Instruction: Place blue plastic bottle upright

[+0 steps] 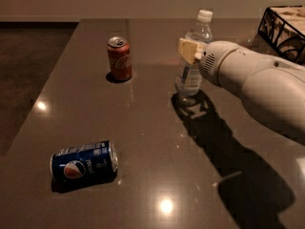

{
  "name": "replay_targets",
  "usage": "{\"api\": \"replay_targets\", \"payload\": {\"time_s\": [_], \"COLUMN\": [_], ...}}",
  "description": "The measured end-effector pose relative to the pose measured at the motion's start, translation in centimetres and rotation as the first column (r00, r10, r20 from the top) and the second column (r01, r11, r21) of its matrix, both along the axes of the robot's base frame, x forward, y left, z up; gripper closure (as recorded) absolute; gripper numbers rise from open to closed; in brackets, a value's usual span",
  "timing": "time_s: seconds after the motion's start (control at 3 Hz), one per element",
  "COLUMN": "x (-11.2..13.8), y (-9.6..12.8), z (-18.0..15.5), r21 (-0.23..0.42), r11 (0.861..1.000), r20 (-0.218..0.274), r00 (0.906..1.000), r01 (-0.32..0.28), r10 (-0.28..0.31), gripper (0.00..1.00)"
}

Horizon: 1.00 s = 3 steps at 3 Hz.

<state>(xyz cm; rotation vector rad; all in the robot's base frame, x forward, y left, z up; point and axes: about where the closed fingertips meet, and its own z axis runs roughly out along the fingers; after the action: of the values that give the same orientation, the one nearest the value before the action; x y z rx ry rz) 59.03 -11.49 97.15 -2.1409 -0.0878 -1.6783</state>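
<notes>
- Up in the upper right of the frame, the claw sits against the blue plastic bottle, at its shoulder; grip cannot be told.
- Bottle's long axis is vertical, base seemingly resting on the surface.

Dim overhead light; glare spots on table; arm's dark shadow below gripper, which is at bottle.
</notes>
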Motion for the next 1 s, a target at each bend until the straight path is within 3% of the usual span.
{"api": "replay_targets", "payload": {"time_s": [1.0], "x": [-0.42], "y": [-0.99], "z": [-1.13], "r21": [-0.074], "r11": [0.996], "r20": [0.107], "r00": [0.9936], "r01": [0.044], "r10": [-0.036], "gripper": [1.00]}}
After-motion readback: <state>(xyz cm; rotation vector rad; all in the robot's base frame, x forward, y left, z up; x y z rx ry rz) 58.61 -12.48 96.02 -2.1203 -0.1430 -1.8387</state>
